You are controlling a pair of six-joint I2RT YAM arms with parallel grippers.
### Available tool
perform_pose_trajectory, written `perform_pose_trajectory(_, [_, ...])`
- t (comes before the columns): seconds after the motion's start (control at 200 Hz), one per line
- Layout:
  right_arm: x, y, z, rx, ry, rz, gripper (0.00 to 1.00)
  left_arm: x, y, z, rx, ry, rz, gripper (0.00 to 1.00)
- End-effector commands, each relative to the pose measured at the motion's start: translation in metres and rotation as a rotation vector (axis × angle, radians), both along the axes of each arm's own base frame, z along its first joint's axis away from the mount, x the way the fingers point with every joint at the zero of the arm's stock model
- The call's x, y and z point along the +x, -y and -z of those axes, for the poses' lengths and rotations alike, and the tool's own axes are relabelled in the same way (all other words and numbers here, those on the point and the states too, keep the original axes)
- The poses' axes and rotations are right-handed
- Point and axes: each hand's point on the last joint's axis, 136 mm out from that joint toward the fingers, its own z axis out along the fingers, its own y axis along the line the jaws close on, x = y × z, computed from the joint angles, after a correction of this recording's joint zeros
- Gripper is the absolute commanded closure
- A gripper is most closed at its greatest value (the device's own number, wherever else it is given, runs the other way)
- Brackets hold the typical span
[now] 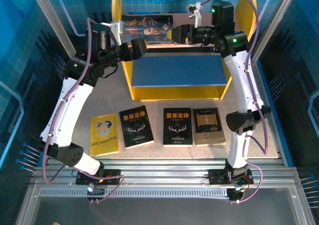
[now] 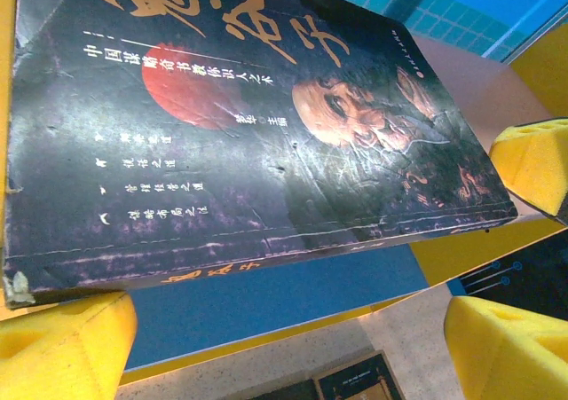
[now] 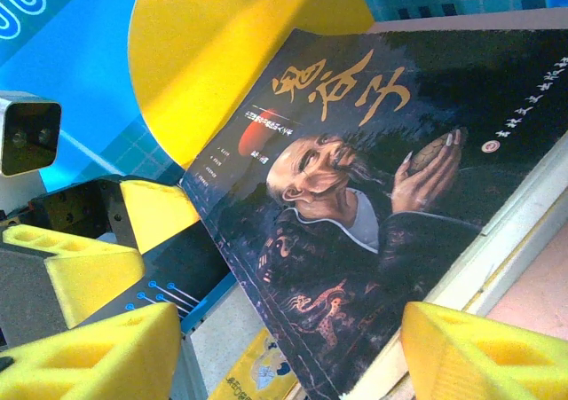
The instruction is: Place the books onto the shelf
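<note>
Flat on the shelf's (image 1: 116,10) pink upper board (image 2: 461,81), far centre: dark portrait book (image 1: 149,28). Flanked by left tool (image 1: 138,47) and right tool (image 1: 182,33), both spread, clamping nothing. Likely next: back off cleanly, fetch the yellow book (image 1: 104,134) from the bench (image 1: 154,101).

One book (image 1: 149,29) lies on the shelf (image 1: 179,70), four books (image 1: 178,126) before it.

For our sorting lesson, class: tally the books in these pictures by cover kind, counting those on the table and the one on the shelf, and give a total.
Yellow cover: 1
Black cover with white antlers: 2
Brown-black cover: 1
Dark portrait cover: 1
Total: 5 books
</note>
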Motion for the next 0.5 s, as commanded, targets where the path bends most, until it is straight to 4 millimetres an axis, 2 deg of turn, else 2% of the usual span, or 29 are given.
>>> perform_pose_trajectory(0.0, [-0.0032,-0.0101,-0.0093,0.028,0.027,-0.038,0.32,0.0046,-0.0048,-0.0181,0.012,0.069,-0.013,0.09])
perform_pose_trajectory(0.495, [-0.0002,-0.0108,-0.0099,0.037,0.025,-0.033,0.32,0.0102,-0.0083,-0.0213,0.019,0.089,-0.017,0.09])
